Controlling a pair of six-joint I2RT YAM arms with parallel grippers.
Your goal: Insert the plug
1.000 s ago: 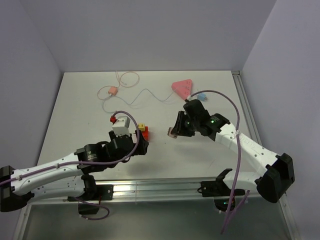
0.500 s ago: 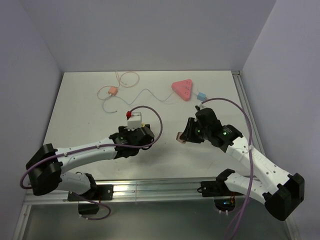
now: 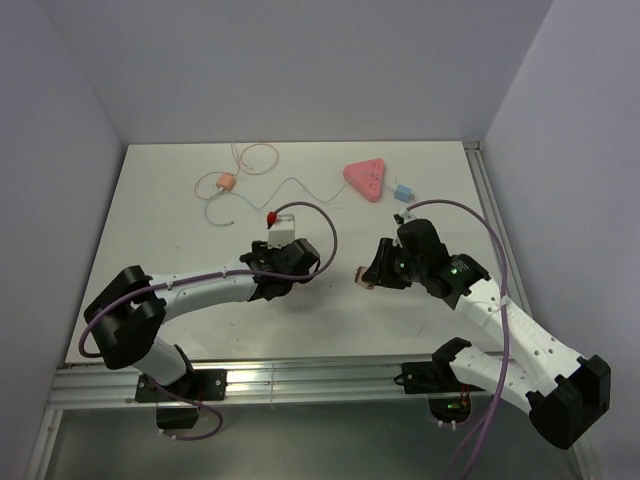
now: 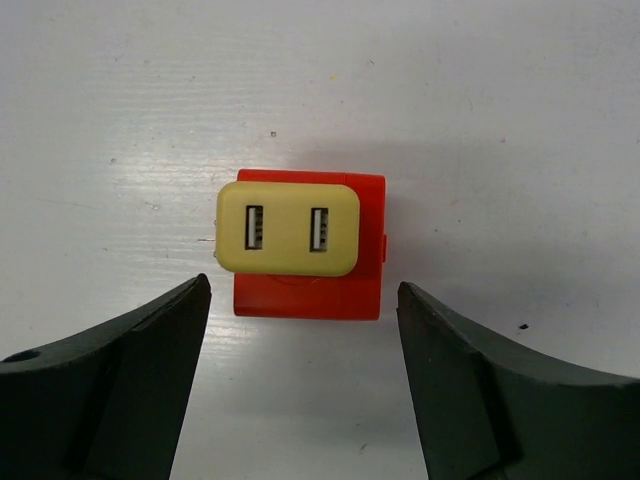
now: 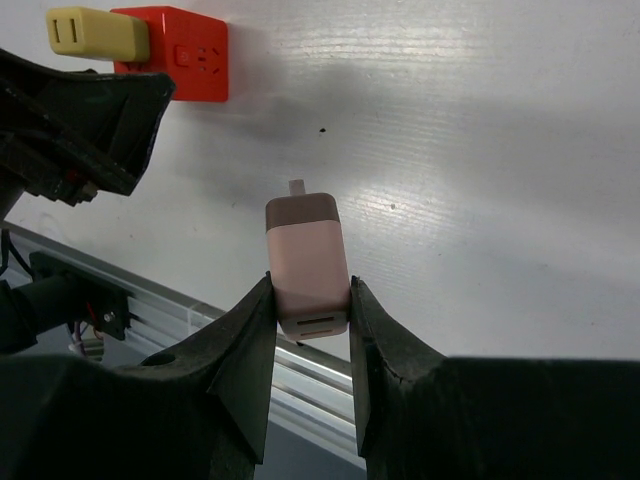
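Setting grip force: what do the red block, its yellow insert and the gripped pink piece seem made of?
Red block: likely moulded plastic, matte, uniform colour, crisp edges. Yellow insert: probably plastic, smooth, rounded corners. Pink piece: seemingly plastic, satin, soft highlight on its two-tone shell.

Robotics lab bench here: a bare white table (image 3: pixel 150 230) boxed in by plain pale walls (image 3: pixel 300 70), an aluminium rail (image 3: pixel 300 372) along the near edge, left arm (image 3: pixel 200 290) and right arm (image 3: pixel 500 320) bolted there, purple cables (image 3: pixel 452 203) looping off both.
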